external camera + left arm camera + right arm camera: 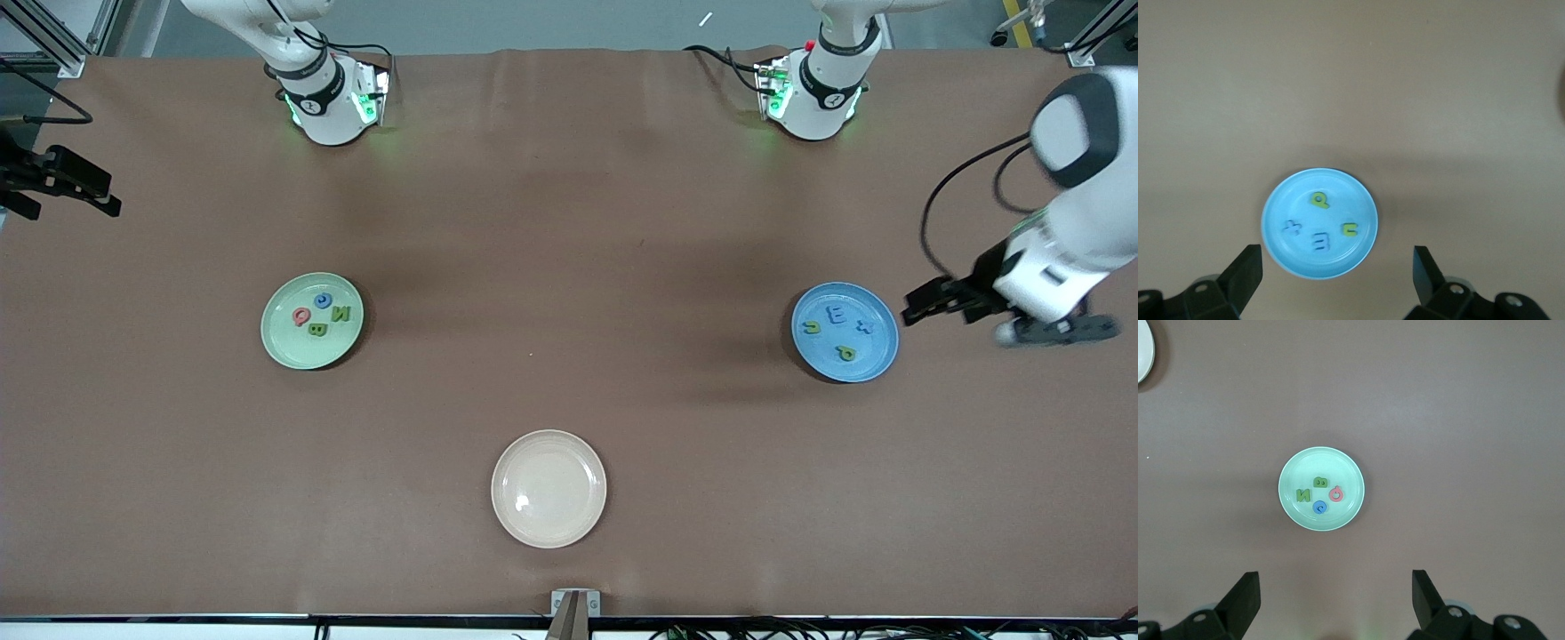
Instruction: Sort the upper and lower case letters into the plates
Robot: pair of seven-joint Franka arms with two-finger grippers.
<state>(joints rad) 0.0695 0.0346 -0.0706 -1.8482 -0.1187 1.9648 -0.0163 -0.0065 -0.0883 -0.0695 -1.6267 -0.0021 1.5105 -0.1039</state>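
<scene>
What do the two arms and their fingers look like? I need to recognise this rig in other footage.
Both arms are glossy white with black joint bands, green lights at the bases and black cables. The left gripper is black on a white wrist; its black wedge-shaped fingers show in the left wrist view, as the right gripper's fingers do in the right wrist view.

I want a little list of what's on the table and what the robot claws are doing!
green plate: four letters in it, toward the right arm's end
blue plate: four letters in it, toward the left arm's end
cream plate: empty, nearest the front camera
left claw: open, empty, beside the blue plate
right claw: open, empty, above the green plate
</scene>
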